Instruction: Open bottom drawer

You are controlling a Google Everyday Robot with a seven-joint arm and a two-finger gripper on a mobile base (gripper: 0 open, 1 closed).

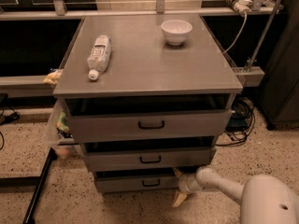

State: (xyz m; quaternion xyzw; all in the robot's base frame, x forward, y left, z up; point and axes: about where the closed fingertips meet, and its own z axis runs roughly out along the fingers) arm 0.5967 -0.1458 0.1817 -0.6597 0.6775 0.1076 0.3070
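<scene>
The bottom drawer [126, 184] is the lowest and narrowest grey front of the cabinet, with a small black loop handle [151, 183]. It stands slightly out from the cabinet. My gripper [178, 186] is low at the right end of this drawer's front, to the right of the handle. Its pale fingers [179, 199] are spread apart, one up by the drawer's top corner and one down near the floor. They hold nothing. My white arm [224, 185] reaches in from the lower right.
The middle drawer [149, 158] and top drawer [150, 124] sit above, each with a black handle. A plastic bottle [99, 54] and a white bowl [176, 31] lie on the cabinet top [149, 64]. Cables [240, 120] lie on the floor at right, and a black bar [39, 185] at left.
</scene>
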